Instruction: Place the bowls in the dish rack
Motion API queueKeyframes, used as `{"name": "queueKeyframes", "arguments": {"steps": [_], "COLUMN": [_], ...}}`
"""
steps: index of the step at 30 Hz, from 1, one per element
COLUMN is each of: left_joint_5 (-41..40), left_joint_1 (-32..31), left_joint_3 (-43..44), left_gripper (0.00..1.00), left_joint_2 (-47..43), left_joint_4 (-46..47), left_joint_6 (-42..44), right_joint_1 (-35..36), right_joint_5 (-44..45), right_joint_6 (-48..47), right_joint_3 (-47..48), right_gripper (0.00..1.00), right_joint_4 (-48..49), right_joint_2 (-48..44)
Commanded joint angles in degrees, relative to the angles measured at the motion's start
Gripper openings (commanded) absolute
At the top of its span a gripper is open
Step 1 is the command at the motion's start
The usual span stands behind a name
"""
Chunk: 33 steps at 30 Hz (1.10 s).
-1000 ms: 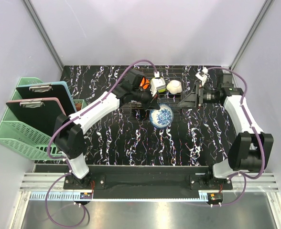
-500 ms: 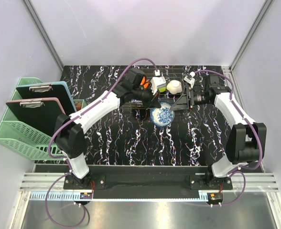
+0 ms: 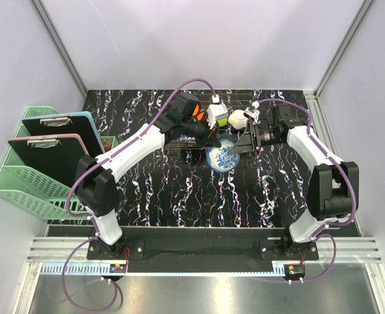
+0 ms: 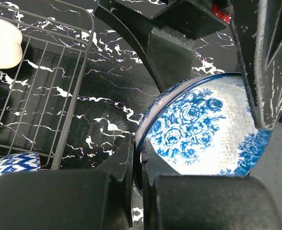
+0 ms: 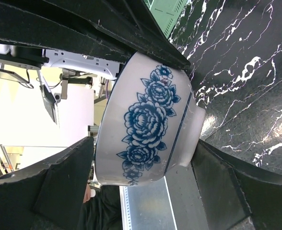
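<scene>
My left gripper is shut on the rim of a blue-and-white floral bowl and holds it tilted just in front of the dish rack. In the left wrist view its jaws pinch the bowl's rim. My right gripper is open, with one finger on each side of the same bowl. Its fingers are not closed on the bowl. The rack holds an orange bowl, a lime-green bowl and a white bowl.
A mint-green basket with clipboards stands at the left edge. In the left wrist view the wire rack has a white bowl and a blue-patterned bowl by it.
My right gripper has moved left from the rack's right end to the held bowl, and its open fingers now straddle it. The left gripper has kept its grip and shifted slightly.
</scene>
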Motion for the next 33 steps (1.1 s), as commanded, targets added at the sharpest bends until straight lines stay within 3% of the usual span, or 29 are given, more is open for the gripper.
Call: {"name": "queueKeyframes", "arguments": {"steps": [1,7,10,14,15,19,20,22,24,25,28,29,31,33], "left_joint_5": [1.4,1.6,1.6,1.6,1.6,1.3,1.2,0.5,0.0,0.1,1.4,1.6,2.8,3.5], "left_joint_1": [0.0,-0.1,0.0,0.0,0.0,-0.1,-0.1,0.0,0.6,1.1,4.5,5.8,10.1,14.7], "left_joint_3": [3.0,3.4,3.3,3.0,3.0,3.1,3.0,3.1,3.1,3.0,3.4,3.3,3.0,1.5], "left_gripper": [0.00,0.00,0.00,0.00,0.00,0.03,0.10,0.34,0.42,0.58,0.80,0.92,0.99,0.99], "left_joint_2": [-0.2,-0.1,0.0,0.1,0.0,0.2,0.2,0.2,-0.2,-0.2,-0.6,-0.9,-1.5,-2.9], "left_joint_4": [4.7,4.6,4.7,4.7,4.6,4.6,4.7,4.4,4.2,3.9,3.8,3.8,3.8,4.2], "left_joint_6": [-0.6,-0.7,-0.6,-0.7,-0.7,-1.0,-1.0,-0.8,-1.1,-1.4,-3.5,-4.1,-5.9,-7.4], "right_joint_1": [1.1,1.2,1.2,1.2,1.2,1.2,1.2,1.2,1.2,1.1,1.2,1.1,1.1,1.1], "right_joint_5": [-4.1,-6.1,-7.9,-11.9,-12.3,-12.4,-11.5,-10.5,-8.2,-7.5,-4.4,-2.7,-0.8,2.3], "right_joint_6": [-0.7,-1.1,-1.1,-1.1,-1.2,-1.4,-1.3,-1.3,-1.3,-1.3,-1.2,-1.2,-1.1,-1.1], "right_joint_3": [0.7,0.7,0.8,0.9,1.1,1.5,1.5,1.6,1.6,1.6,1.8,2.2,2.6,3.3], "right_gripper": [0.87,0.74,0.62,0.41,0.29,0.01,0.00,0.00,0.00,0.00,0.00,0.00,0.00,0.00], "right_joint_4": [0.2,0.0,0.0,0.0,0.1,0.1,0.1,0.1,0.1,0.0,0.0,0.0,-0.1,0.0], "right_joint_2": [-0.3,-0.1,0.0,0.3,0.4,0.6,0.6,0.5,0.2,0.0,-0.5,-0.7,-1.1,-1.4]}}
